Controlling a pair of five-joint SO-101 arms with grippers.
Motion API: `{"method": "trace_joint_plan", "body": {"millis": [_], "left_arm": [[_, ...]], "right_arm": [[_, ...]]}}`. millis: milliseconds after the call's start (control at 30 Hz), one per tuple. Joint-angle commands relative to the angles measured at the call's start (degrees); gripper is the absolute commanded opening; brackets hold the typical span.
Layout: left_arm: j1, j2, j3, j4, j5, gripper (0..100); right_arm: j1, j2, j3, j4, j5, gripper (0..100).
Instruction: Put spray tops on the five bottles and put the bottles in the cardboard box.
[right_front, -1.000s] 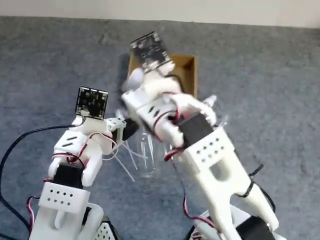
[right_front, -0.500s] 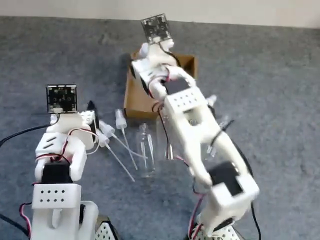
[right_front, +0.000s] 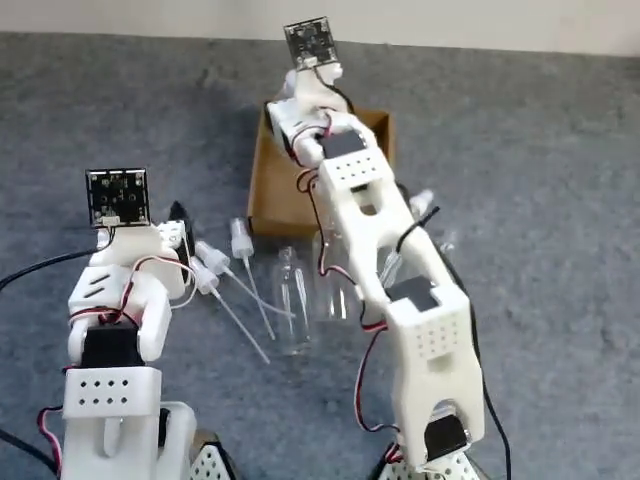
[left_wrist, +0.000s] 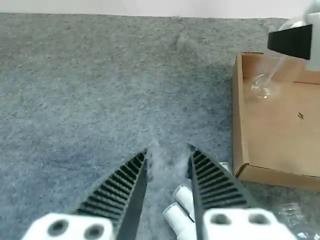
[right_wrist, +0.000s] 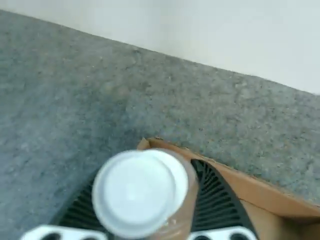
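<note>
Right wrist view: right tool (right_wrist: 146, 171) clamps capped bottle (right_wrist: 135, 192) over cardboard box (right_wrist: 260, 192); left wrist view: left tool (left_wrist: 167, 160) parted above spray tops (left_wrist: 181, 205).

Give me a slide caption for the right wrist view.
Right gripper shut on a white-topped bottle, cardboard box rim just beyond.

1. I see the cardboard box (right_front: 262, 190), brown and open-topped, at the far middle of the counter.
2. A capped bottle (right_wrist: 134, 192), clear with a round white top, is clamped upright in the right end effector (right_wrist: 147, 170) over the box's far-left corner.
3. A bare bottle (right_front: 292, 305), clear and topless, lies just near of the box, neck pointing far.
4. A second bottle (right_front: 330, 285) sits just right of it, partly hidden.
5. Three white spray tops (right_front: 211, 253) lie left of those bottles, with their thin tubes trailing near-right.
6. Another spray top (right_front: 422, 203) lies right of the box.
</note>
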Motion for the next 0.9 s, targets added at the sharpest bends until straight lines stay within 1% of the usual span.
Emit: {"method": "trace_joint_plan", "body": {"millis": [0,133,267,433,500,700,867], "left_arm": [[-0.13,0.22,-0.31,-1.32,0.53,7],[-0.13,0.22,-0.31,-1.32,0.53,7],[-0.13,-0.04,-0.31,-1.14,0.53,7],[-0.13,-0.04,-0.31,-1.14,0.53,7],[-0.13,-0.04,-0.31,-1.14,0.53,7],[-0.13,0.13,-0.31,-1.23,0.53,7],[-0.13,0.13,-0.31,-1.23,0.53,7]], "right_arm": [[1.1,1.27,-9.54,3.56,0.62,0.3],[1.1,5.93,-16.13,7.96,0.62,0.3],[1.19,10.24,-21.23,8.4,0.62,0.3],[1.1,12.79,-22.64,8.48,0.62,1.5],[1.1,12.88,-22.55,8.75,0.62,3.9],[0.4,12.7,-22.99,13.14,0.7,15.3],[-0.66,12.7,-22.99,13.23,0.7,20.4]]}}
